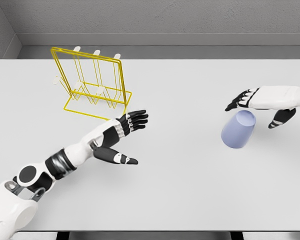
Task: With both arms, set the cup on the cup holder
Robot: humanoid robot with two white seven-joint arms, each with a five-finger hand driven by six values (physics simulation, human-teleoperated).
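At far left the yellow wire cup holder (92,82) stands on the white table (180,200), and the left hand (122,137) hovers just in front of it, fingers spread, holding nothing. Well apart to the right, the lavender cup (238,130) sits tilted, its axis leaning up toward the right hand (260,107), which arches over its upper end with fingers spread, not clasping; this hand is farther back, under a grey wall (165,20).

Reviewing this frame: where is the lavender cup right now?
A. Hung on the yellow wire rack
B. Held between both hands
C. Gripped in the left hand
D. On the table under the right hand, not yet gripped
D: the cup stands on the table just below the open right hand, far from the rack and the left hand.
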